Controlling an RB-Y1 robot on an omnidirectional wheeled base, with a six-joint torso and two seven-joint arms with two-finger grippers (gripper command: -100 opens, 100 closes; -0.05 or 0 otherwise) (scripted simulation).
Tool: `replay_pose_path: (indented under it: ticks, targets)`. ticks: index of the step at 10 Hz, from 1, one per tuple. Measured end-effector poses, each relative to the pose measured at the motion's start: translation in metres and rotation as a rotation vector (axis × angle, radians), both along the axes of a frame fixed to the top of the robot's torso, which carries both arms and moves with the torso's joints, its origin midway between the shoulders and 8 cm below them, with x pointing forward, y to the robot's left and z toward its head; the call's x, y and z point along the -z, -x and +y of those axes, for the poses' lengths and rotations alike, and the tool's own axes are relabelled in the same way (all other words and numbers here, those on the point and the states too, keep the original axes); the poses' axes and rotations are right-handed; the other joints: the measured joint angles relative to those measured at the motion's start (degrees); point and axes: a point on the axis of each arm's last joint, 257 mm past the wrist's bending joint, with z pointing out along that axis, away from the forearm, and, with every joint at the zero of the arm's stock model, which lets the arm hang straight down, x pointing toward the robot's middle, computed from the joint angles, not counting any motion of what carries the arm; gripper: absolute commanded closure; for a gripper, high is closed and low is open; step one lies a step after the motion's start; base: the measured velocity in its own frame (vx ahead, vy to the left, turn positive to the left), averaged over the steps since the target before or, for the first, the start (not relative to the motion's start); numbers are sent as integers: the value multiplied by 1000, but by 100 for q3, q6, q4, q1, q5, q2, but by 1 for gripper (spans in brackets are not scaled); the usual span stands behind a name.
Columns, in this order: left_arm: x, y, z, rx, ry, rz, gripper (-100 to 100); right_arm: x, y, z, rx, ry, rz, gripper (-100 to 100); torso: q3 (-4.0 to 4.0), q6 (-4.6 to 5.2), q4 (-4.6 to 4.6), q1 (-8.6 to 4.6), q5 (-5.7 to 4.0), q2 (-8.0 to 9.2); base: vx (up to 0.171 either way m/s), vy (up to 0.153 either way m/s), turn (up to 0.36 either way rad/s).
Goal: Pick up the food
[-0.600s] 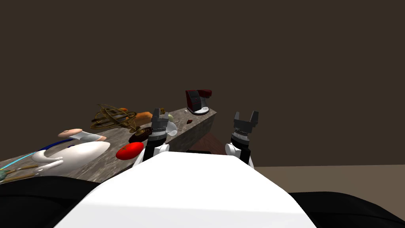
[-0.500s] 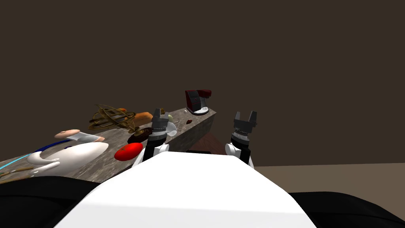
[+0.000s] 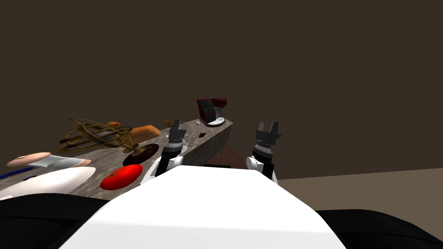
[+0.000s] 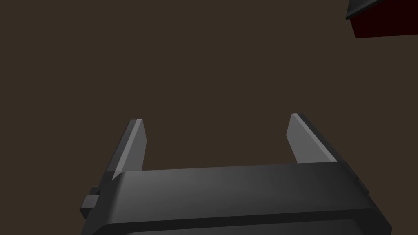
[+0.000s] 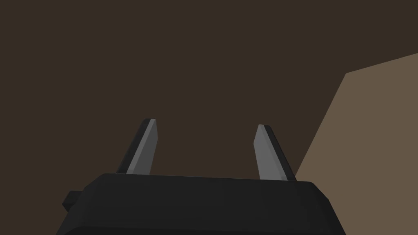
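While my left end effector (image 3: 179,125) and right end effector (image 3: 268,126) both gape empty, the tomato (image 3: 121,177) lies on the counter (image 3: 108,159), left of and nearer the left one.

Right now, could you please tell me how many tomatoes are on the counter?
1. The tomato lies at the counter's near edge, left of the left gripper. The basket behind holds something reddish I cannot identify.
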Motion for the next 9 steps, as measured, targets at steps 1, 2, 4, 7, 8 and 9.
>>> replay_pose_path:
  ticks: [1,2,4,7,8,9]
  targets:
    - [3,-3,-3,24,-31,0,-100,0,0,0,0,0,0,0,-3,0,-1,-1,-1,-5,88,-86,-190]
    - [6,-8,-6,49,-62,0,-100,0,0,0,0,0,0,0,-4,1,-2,-2,-1,-6,90,-96,-187]
    - [13,-14,-12,106,-128,2,-100,0,0,0,0,0,0,0,-5,0,-2,-14,-3,-7,78,-94,-121]
    - [28,-24,-19,174,-212,23,-100,0,0,0,0,0,0,0,2,0,1,-1,-1,4,59,-63,-155]
    - [33,-27,-20,192,-231,33,-100,0,0,0,0,0,0,0,5,-4,1,4,0,11,50,-63,-134]
    - [39,-30,-20,214,-262,45,-100,0,0,0,0,0,0,0,6,-2,2,3,0,12,33,-48,-88]
